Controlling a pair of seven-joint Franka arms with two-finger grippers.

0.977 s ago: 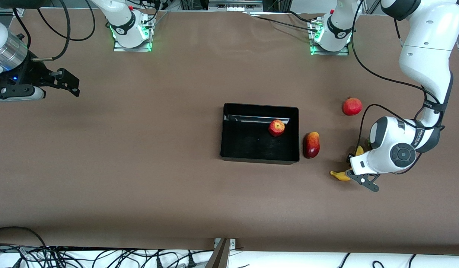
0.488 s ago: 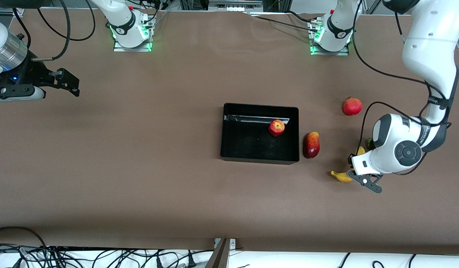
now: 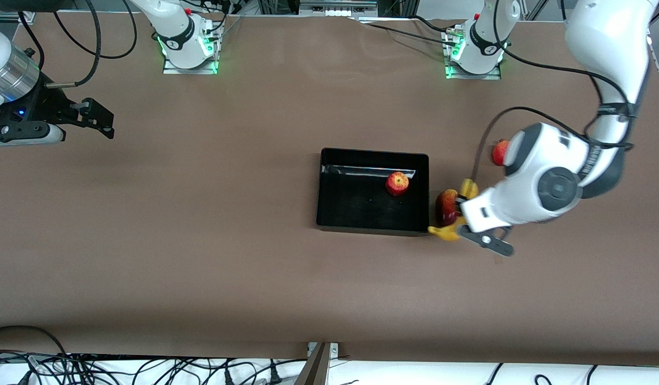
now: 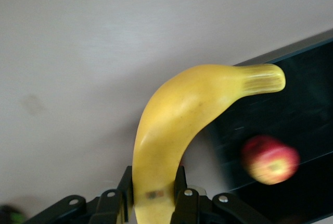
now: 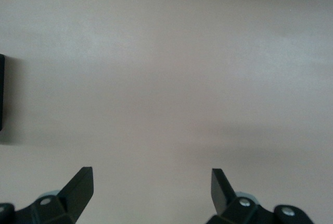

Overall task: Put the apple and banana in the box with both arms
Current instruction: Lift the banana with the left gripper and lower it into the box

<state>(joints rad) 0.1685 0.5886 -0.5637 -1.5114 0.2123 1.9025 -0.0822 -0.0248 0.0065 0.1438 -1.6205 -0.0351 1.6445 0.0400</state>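
The banana (image 3: 444, 233) is gripped by my left gripper (image 3: 460, 222), held in the air over the mango beside the box's wall. In the left wrist view the fingers (image 4: 125, 185) press both sides of the banana (image 4: 177, 125), whose tip reaches over the box (image 4: 307, 94). The black box (image 3: 350, 206) sits mid-table with the apple (image 3: 397, 183) inside it, near the wall at the left arm's end. The apple also shows in the left wrist view (image 4: 270, 160). My right gripper (image 3: 102, 123) waits open and empty over the right arm's end of the table; the right wrist view shows it (image 5: 151, 182) above bare table.
A red-orange mango (image 3: 443, 207) lies just outside the box, partly under the banana. A larger all-red round fruit (image 3: 498, 152) lies farther from the front camera, partly hidden by the left arm. Cables run along the table's front edge.
My left gripper has lifted the banana off the table and carried it toward the box, from the left arm's end to over the mango. The right arm has not moved.
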